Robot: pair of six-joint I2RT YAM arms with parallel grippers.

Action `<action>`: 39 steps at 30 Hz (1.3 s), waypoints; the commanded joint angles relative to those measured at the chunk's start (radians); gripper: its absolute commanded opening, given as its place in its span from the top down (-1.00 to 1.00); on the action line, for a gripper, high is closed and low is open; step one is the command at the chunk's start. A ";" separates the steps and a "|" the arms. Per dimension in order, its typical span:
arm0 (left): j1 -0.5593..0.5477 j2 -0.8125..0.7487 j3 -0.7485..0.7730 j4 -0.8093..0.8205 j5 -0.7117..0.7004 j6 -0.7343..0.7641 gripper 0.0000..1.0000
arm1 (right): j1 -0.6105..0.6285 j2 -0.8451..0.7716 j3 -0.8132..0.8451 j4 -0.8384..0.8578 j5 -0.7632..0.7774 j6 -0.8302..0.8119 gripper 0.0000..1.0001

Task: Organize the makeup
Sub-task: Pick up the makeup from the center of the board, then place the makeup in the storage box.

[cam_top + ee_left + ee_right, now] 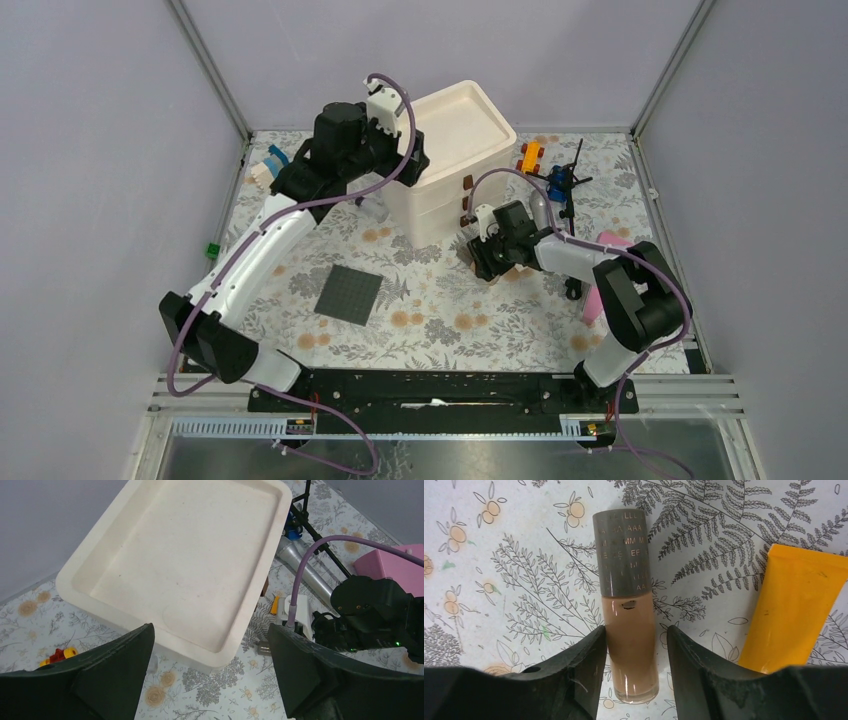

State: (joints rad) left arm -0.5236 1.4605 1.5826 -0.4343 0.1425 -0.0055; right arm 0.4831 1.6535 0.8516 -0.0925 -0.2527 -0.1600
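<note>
Beige bottle [631, 630]: was laid flat.
Right gripper [635, 635]: was set around it, narrow, not tight, likely for lifting.
Left gripper [210, 630]: was held wide, empty, over white tray [65, 577].

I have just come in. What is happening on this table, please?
Two robot arms are sorting makeup. The right gripper is down on the floral tablecloth, its fingers on either side of a lying beige bottle with a grey-brown cap. A small gap shows on one side, so the bottle is not yet gripped. An orange tube lies beside it. The left gripper hangs open and empty above the white rectangular tray.
</note>
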 commanded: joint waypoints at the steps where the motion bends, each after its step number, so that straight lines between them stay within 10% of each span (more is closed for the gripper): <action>1: 0.004 -0.085 -0.016 0.045 -0.028 -0.017 -0.87 | 0.025 0.008 0.013 -0.052 0.078 0.011 -0.05; 9: 0.005 -0.159 -0.085 0.116 -0.019 -0.146 -0.94 | 0.037 -0.044 0.015 -0.025 0.041 0.077 0.56; 15: 0.005 -0.222 -0.147 0.215 0.065 -0.313 -0.95 | 0.036 -0.321 -0.149 0.320 -0.074 0.277 0.98; 39: -0.277 -0.118 -0.244 0.375 0.124 -0.511 -0.68 | 0.038 -0.796 -0.321 0.819 -0.147 0.590 1.00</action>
State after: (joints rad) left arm -0.7654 1.3228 1.3396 -0.1585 0.2394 -0.4892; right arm 0.5144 0.8837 0.5308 0.6125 -0.3874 0.3988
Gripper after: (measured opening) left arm 0.864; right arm 0.420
